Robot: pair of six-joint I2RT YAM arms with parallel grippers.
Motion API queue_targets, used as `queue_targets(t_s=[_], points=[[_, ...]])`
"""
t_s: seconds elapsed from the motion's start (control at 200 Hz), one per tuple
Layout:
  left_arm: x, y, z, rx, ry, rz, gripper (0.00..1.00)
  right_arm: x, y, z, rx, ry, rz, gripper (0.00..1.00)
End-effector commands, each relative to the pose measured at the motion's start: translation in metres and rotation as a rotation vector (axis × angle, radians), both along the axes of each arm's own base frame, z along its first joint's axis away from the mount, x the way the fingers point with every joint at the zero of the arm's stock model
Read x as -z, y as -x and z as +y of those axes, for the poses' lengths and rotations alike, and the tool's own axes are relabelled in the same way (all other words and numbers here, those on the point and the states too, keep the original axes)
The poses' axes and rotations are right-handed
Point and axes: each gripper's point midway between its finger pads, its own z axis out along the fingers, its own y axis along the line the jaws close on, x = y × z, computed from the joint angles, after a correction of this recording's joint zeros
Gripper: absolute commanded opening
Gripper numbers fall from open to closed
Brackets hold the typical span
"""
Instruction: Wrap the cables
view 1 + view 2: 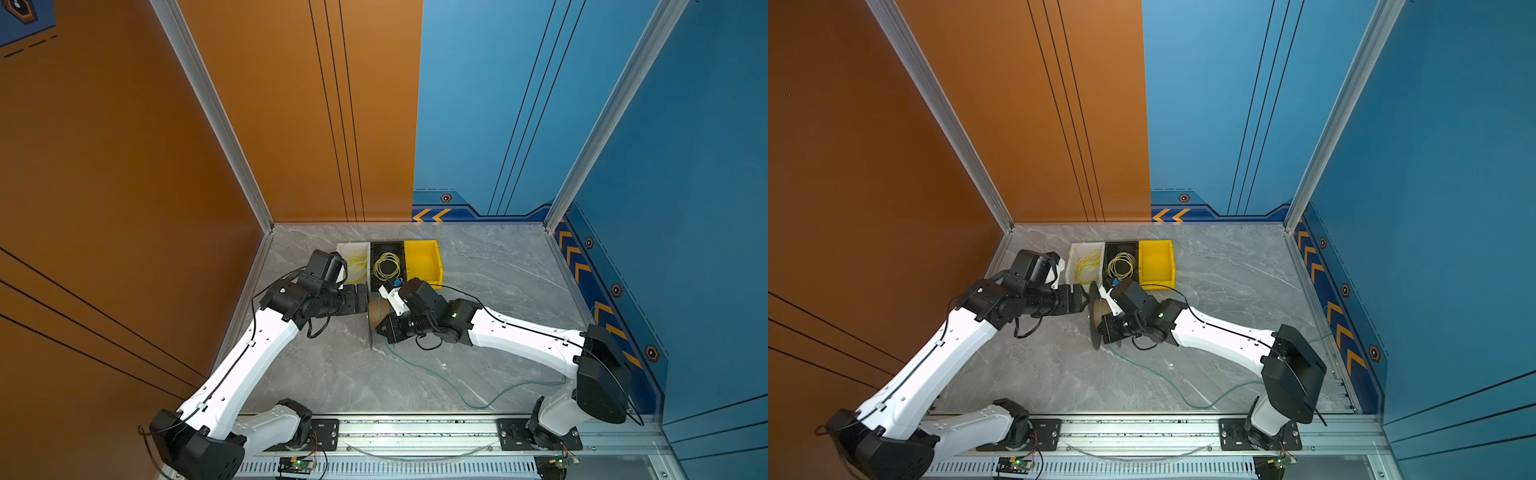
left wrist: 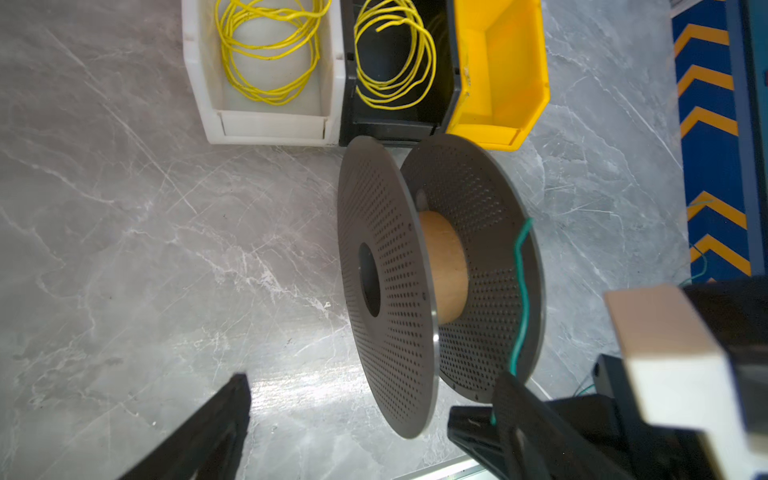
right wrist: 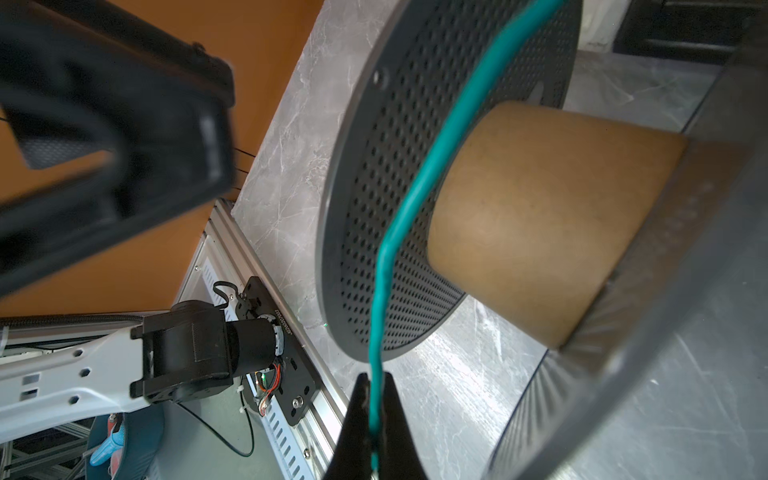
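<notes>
Right jaws pinch the wire (image 3: 380,291); left jaws stand wide, empty. We should lay it taut on the core (image 3: 540,216), feeding slack from its 5 o'clock.

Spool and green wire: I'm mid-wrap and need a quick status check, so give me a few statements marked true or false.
1. The right gripper is shut on the green wire. True.
2. The wire is wound several turns round the spool. False: its cardboard core is bare; the wire only crosses in front of it.
3. The left gripper clamps a flange. False: its jaws stand open.
4. The spool lies flat on one flange. False: it stands on both rims.
5. Yellow coils lie in the white bin and black bin; the yellow bin holds none. True.
</notes>
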Motion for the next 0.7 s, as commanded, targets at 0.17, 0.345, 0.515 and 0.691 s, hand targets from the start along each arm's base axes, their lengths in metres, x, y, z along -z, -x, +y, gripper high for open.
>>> queue_targets(t_s=[0.17, 0.345, 0.515, 0.691], points=[[0.013, 0.006, -0.024, 0.114, 0.058, 0.017, 0.93, 0.004, -0.009, 0.004, 0.006, 0.030, 0.033, 0.00], [0.024, -0.001, -0.027, 0.104, 0.062, 0.022, 0.90, 0.004, -0.012, 0.008, -0.004, 0.026, 0.036, 0.00], [0.040, -0.009, -0.036, 0.106, 0.090, 0.041, 0.89, 0.008, -0.013, 0.013, -0.014, 0.025, 0.052, 0.00], [0.049, -0.014, -0.036, 0.086, 0.080, 0.042, 0.88, 0.010, -0.014, 0.017, -0.022, 0.022, 0.064, 0.00]])
